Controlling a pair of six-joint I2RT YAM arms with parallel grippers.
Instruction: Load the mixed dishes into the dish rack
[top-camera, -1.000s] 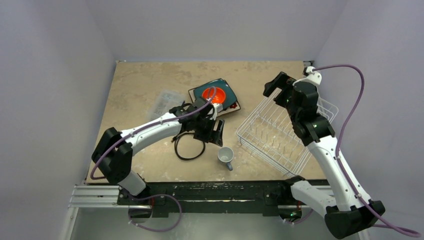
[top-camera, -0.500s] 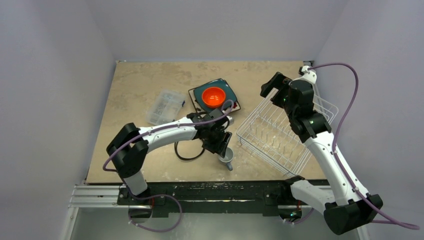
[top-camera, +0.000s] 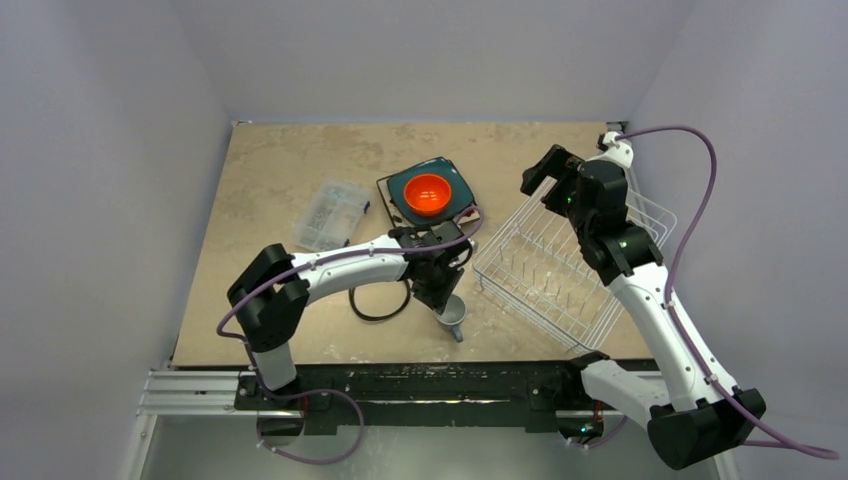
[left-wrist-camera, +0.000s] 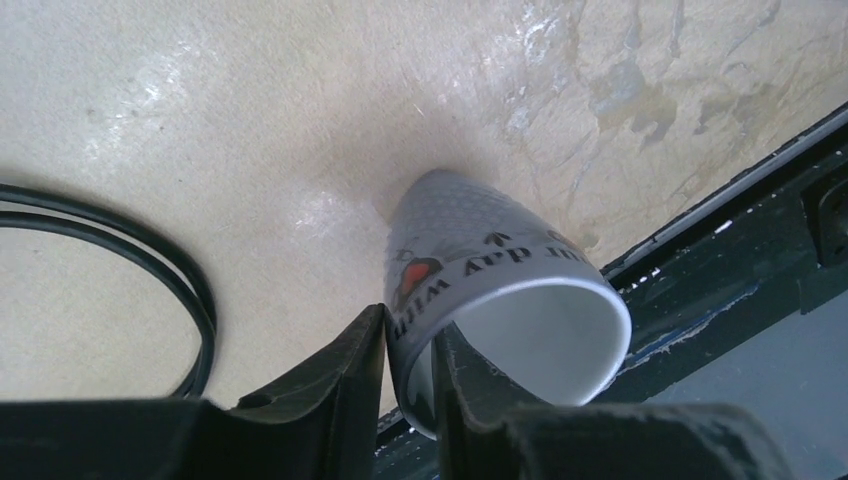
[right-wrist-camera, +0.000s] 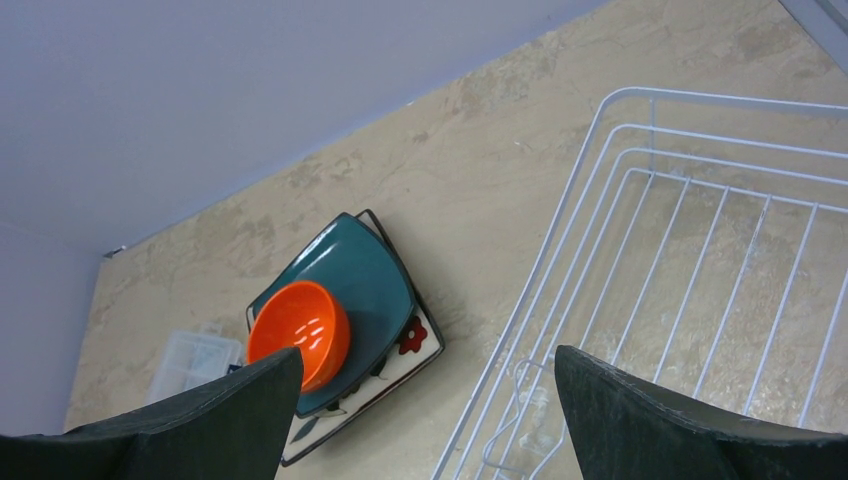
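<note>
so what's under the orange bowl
The orange bowl sits on a dark teal plate, itself on a dark-rimmed patterned plate. Anything else in that stack is covered.

The grey-blue ceramic mug (left-wrist-camera: 470, 250) has a finely dotted skin, a glossy white inside, dark lettering and a small red heart. The glossy orange round bowl (right-wrist-camera: 298, 330) glows against the dark teal squarish plate (right-wrist-camera: 375, 280), while the dark-rimmed square patterned plate (right-wrist-camera: 405, 355) shows a white ground with a red flower and dark leaves. The white wire dish rack (top-camera: 545, 275) and the black coiled cable (left-wrist-camera: 205, 330) stand out on the beige tabletop (left-wrist-camera: 200, 100), which is mottled with brownish patches.
</note>
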